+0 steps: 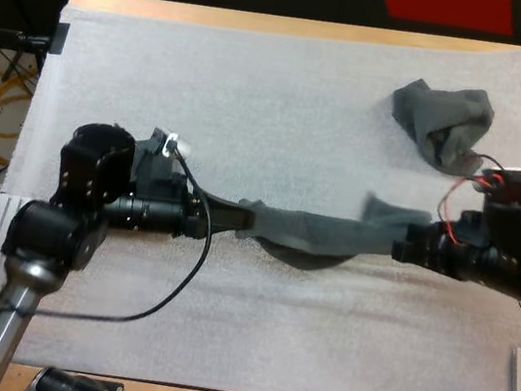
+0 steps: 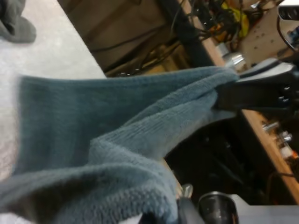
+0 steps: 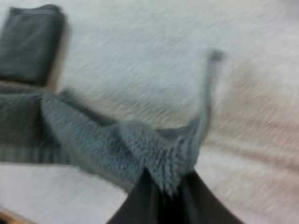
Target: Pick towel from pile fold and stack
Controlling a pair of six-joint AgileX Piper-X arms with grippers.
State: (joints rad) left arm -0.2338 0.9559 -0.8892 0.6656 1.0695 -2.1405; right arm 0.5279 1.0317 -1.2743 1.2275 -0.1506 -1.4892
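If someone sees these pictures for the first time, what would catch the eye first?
Over the middle of the mat, a stretched towel hangs between the left gripper and the right gripper, each pinching one end, its middle sagging. A crumpled towel lies apart near the mat's far right corner.

The right gripper pinches an edge of the dark grey-green towel between its black fingers; the cloth stretches away from it over the white mat.
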